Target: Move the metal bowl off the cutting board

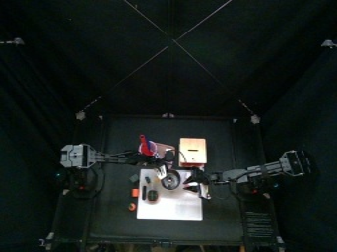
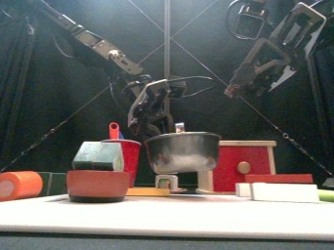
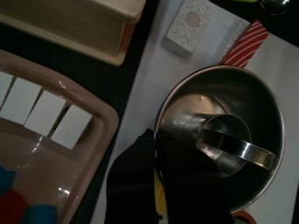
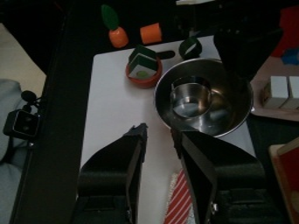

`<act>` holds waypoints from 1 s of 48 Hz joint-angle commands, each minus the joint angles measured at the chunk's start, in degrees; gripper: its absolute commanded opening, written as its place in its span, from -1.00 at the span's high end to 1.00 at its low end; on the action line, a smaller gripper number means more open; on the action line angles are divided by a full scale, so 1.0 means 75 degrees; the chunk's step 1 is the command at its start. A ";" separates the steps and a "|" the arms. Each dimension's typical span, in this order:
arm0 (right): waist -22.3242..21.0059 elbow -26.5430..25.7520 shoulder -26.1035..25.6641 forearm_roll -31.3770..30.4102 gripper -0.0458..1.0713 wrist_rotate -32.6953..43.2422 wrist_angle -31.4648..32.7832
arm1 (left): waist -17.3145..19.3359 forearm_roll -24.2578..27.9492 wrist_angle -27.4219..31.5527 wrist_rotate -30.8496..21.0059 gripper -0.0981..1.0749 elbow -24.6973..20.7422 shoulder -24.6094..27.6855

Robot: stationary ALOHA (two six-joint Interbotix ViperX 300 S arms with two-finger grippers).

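Shiny steel, the metal bowl [image 4: 208,96] is held up above the cutting board [image 4: 111,105]; the right gripper [image 4: 159,140], jaws spread near its rim, should straddle squarely; the left gripper holds the bowl's rim.

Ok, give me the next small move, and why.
Probably keep hold of the rim of the metal bowl with the left gripper and ease it sideways off the cutting board: the bowl is lifted clear of the board, the left gripper is at its rim, and the right gripper hangs open, short of it.
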 commanded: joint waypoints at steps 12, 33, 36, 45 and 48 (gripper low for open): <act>0.0117 0.0105 -0.0223 0.0129 -0.34 0.0000 -0.0023 | 0.0281 0.0563 0.0656 -0.0012 0.38 0.0363 -0.0961; 0.0094 0.0223 -0.0223 0.0129 -0.34 0.0000 -0.0023 | 0.0504 0.0387 0.1055 -0.0035 0.38 0.1945 -0.2684; 0.0082 0.0223 -0.0223 0.0129 -0.34 0.0000 -0.0023 | 0.0633 0.0387 0.1008 -0.0035 0.38 0.2215 -0.3023; 0.0059 0.0223 -0.0211 0.0129 -0.34 0.0000 -0.0023 | 0.1031 0.0363 0.0926 -0.0059 0.38 0.2824 -0.3914; 0.0059 0.0211 -0.0211 0.0141 -0.34 0.0000 -0.0023 | 0.1242 0.0363 0.0961 -0.0059 0.38 0.3047 -0.4207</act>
